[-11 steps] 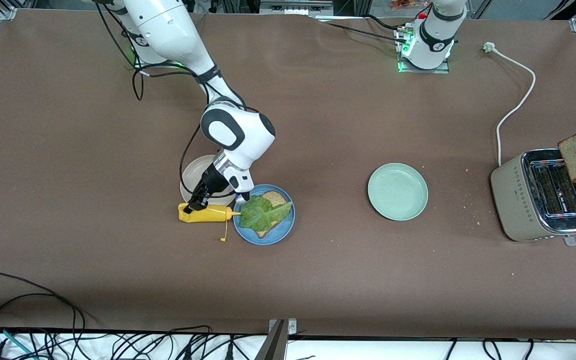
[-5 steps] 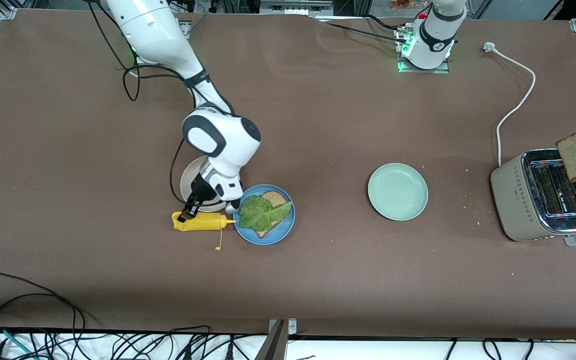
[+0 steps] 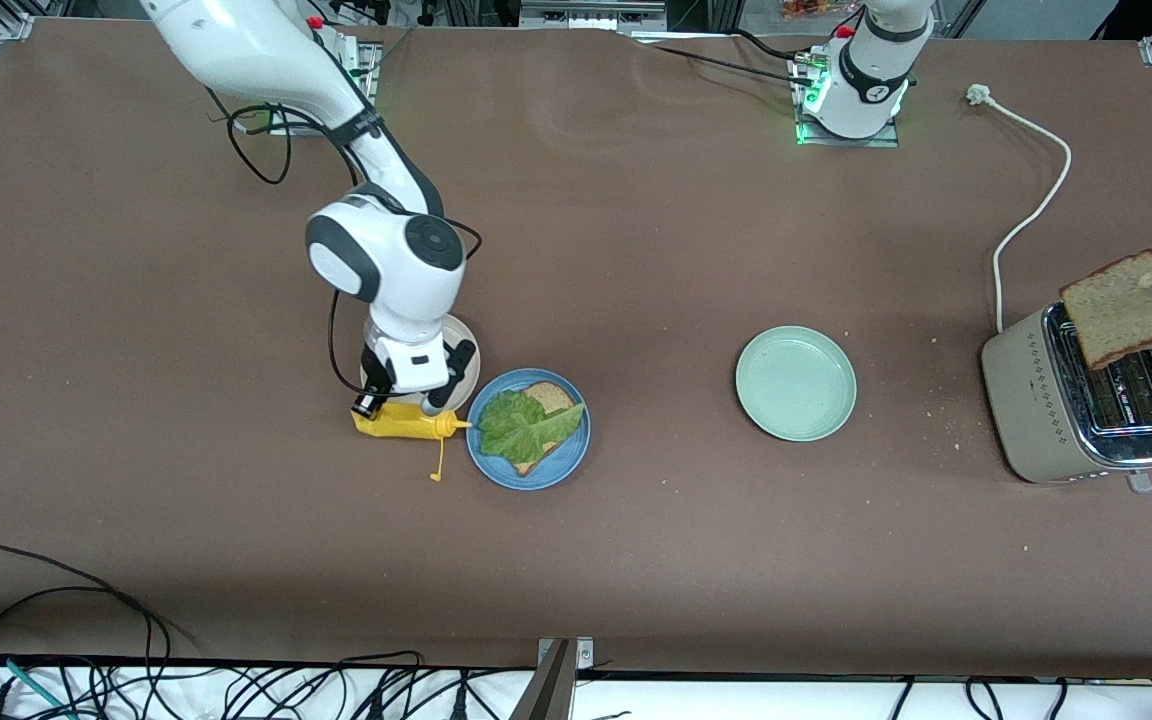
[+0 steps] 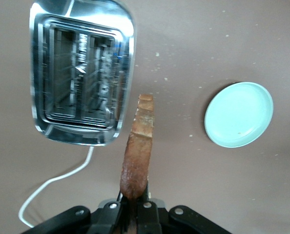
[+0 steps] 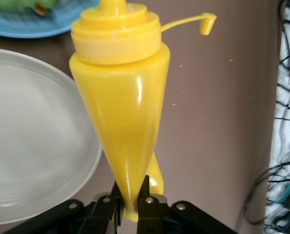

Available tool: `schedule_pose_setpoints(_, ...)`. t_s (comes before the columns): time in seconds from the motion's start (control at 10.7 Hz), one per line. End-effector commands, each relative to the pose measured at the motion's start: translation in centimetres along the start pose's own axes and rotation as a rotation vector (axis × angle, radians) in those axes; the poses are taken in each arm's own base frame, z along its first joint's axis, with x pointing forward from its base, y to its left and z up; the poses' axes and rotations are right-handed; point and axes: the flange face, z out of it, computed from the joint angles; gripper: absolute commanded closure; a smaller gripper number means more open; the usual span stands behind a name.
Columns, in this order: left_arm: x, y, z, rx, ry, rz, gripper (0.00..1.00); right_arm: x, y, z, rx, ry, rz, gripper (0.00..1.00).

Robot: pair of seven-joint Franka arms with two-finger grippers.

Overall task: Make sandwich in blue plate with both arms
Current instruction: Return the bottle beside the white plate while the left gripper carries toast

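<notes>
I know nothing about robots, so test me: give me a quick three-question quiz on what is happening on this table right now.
1. True or false: the right gripper is empty.
2. What does the left gripper hold? A) a lettuce leaf B) a bread slice C) a fork
3. Fill in: the lettuce leaf lies on bread in the ____ plate.

Key
1. False: it is shut on the yellow mustard bottle, beside the blue plate.
2. B: the bread slice hangs over the toaster.
3. Blue; the pale green plate and the beige plate hold nothing.
</notes>
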Motion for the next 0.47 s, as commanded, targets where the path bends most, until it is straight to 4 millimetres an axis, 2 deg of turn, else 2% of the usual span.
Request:
schedule_pose_setpoints(0.0, -1.4, 7.9, -0.2, -0.014, -0.014, -0.097, 1.0, -4.7, 2.5, -1.6, 0.245, 0.13, 0.075, 1.0)
schedule_pose_setpoints(0.28, -2.3, 14.9, 0.5, -0.088, -0.051, -0.151, 1.0, -9.2, 6.2, -1.1, 0.535, 0.335, 0.091, 1.0)
schedule_pose_setpoints(0.37, -2.6, 17.5, 1.0, -0.104, -0.066, -0.171, 1.0, -11.0, 7.2, 0.2, 0.606, 0.385, 0.091, 1.0)
